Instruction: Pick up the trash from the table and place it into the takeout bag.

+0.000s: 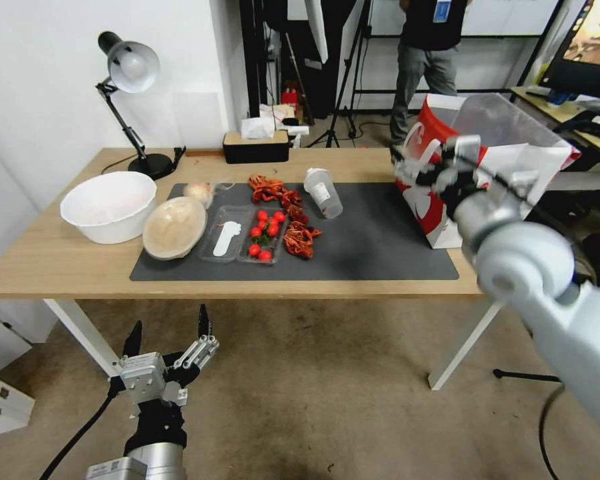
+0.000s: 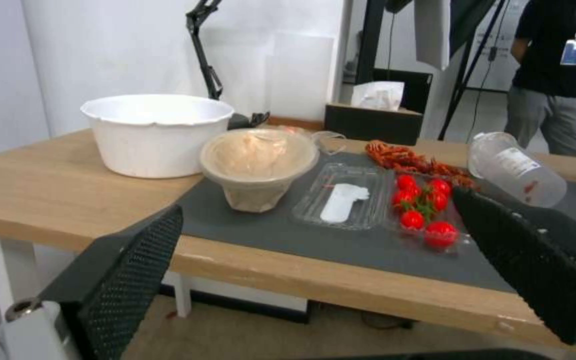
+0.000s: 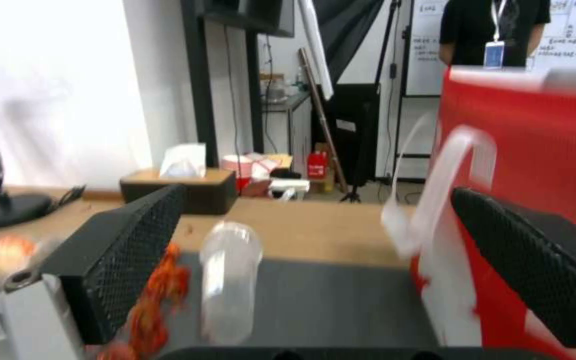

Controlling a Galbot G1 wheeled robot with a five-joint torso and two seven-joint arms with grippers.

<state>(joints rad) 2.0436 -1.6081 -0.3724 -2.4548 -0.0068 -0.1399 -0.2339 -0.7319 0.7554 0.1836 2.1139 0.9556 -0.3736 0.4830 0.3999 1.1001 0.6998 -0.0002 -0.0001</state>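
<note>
right gripper (image 1: 440, 175) motion-blurred, hiding part of takeout bag (image 1: 513, 143), bag contents unseen

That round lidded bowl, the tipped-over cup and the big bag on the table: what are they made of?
The round lidded bowl looks like matte beige paper pulp under a clear, glossy plastic lid. The tipped-over cup seems to be thin clear plastic, since the mat shows through it. The big bag looks like stiff, coated paper or plastic-lined material with white loop handles; I can't tell which.

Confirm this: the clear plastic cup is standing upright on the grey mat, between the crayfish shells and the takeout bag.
Not upright. The head view shows the clear plastic cup lying on its side on the grey mat, between the crayfish shells and the takeout bag.
</note>
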